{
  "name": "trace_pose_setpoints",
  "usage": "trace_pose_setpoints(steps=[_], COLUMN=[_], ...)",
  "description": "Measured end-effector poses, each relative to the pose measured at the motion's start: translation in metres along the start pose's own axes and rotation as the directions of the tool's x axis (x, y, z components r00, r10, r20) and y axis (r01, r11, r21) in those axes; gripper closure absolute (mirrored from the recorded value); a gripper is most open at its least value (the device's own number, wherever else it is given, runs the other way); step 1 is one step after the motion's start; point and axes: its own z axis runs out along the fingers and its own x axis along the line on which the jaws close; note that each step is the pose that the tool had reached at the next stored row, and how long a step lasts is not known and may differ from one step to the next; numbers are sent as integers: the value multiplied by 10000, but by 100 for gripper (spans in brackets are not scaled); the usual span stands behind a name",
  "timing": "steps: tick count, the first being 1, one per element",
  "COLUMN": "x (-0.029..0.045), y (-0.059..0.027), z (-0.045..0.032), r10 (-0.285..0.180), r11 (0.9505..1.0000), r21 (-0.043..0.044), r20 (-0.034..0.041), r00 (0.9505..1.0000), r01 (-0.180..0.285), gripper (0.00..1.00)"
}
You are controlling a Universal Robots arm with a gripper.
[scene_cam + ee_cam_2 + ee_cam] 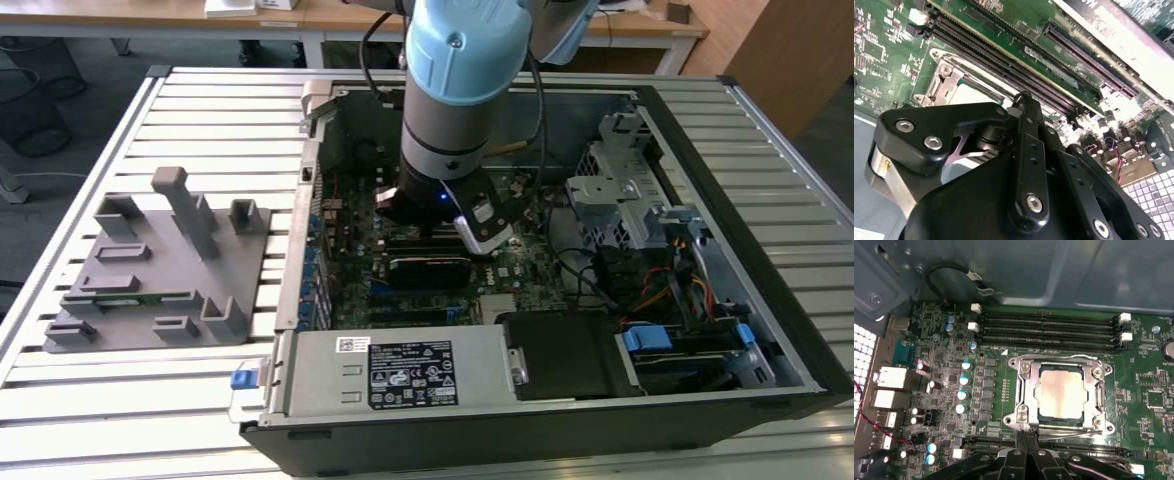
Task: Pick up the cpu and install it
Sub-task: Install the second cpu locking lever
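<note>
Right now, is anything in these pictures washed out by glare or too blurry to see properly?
In the first wrist view the cpu catches a soft pale sheen, yet its socket frame reads sharply. In the second wrist view the gripper looms close and dark, and a bright smear washes out the board's far edge. In the exterior view daylight glares off the slatted table.

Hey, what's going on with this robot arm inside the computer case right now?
The arm has its gripper down inside the open computer case, just over the motherboard. The cpu already sits in the socket frame, its pale metal top showing. The gripper sits at the socket's edge, holding nothing visible. The grey tray rests outside the case, at the exterior view's left.
</note>
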Motion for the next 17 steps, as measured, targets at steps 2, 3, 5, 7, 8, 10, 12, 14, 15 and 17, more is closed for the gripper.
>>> trace_pose_setpoints(steps=[2, 3, 5, 7, 8, 10, 12, 14, 15, 17], x=[3, 5, 5, 7, 11, 19, 31, 49, 59, 79], y=[-10, -12, -23, -33, -41, -56, -74, -92, -99, -107], z=[-1, 1, 10, 23, 26, 30, 29, 31, 31, 37], r10=[-3, -2, -2, -2, -1, -3, -2, -2, -1, -2], r11=[9999, 9999, 9999, 9999, 9999, 9999, 9999, 9999, 9999, 9999], r21=[-124, -157, -167, -170, -168, -169, -168, -169, -168, -169], r20=[4, 2, 0, -1, -2, -2, -2, -1, -3, -2], r00=[10000, 10000, 10000, 10000, 10000, 10000, 10000, 10000, 10000, 10000], r01=[3, 2, 2, 2, 1, 3, 2, 2, 1, 2], gripper=[89, 89, 89, 89, 89, 89, 89, 89, 89, 89])
